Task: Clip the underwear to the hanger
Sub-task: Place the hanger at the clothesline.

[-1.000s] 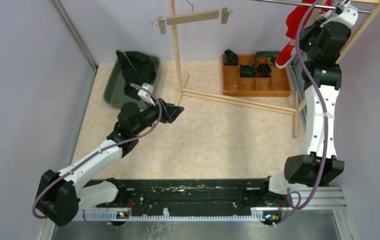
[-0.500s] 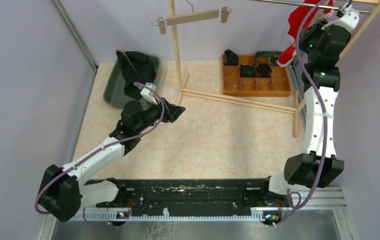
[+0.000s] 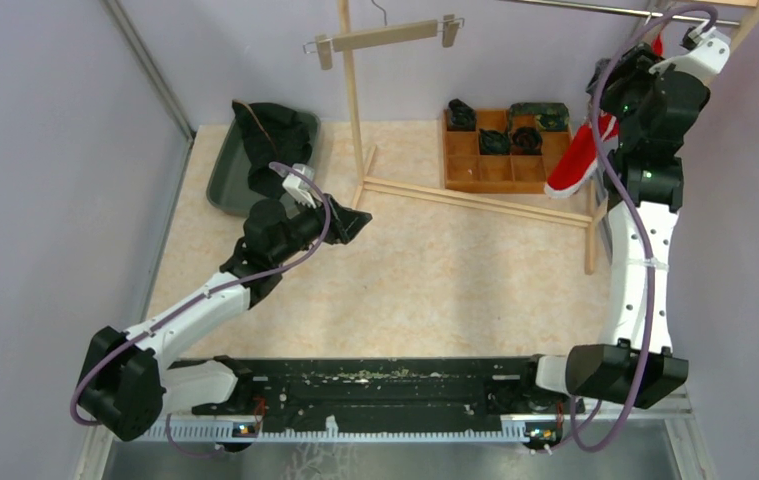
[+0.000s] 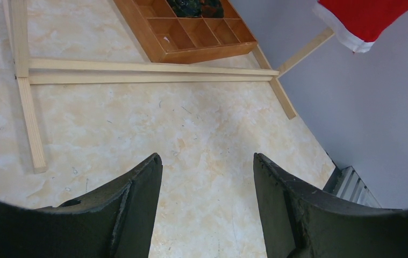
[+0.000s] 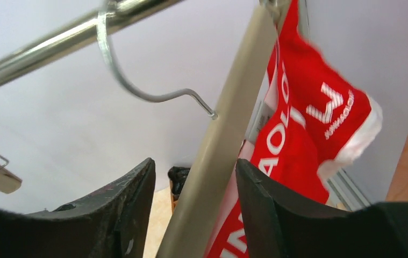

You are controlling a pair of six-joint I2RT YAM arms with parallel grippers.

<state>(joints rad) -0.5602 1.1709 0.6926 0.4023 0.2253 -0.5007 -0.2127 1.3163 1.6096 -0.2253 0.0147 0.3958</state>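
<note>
Underwear [image 5: 303, 134], red with white lettering and a white band, hangs at the upper right of the overhead view, under the metal rail [image 5: 40, 56]. Its top corner runs up to the far end of the beige hanger [image 5: 228, 107], where a clip appears to hold it. The cloth droops slantwise from that one end, so I judge only one corner is fastened. The second clip cannot be seen.

Right gripper [image 5: 193, 164]: jaws apart, with the hanger's bar passing between them and nothing pinched that I can see. It sits close under the hook [image 5: 137, 91], probably to steady the hanger or work along the bar.

Left gripper [image 4: 207, 158]: wide and empty, held well above the table [image 3: 435, 280] at centre left, well apart from the garment. It looks parked out of the way, near the dark clothes in the green bin [image 3: 223, 170].
</note>
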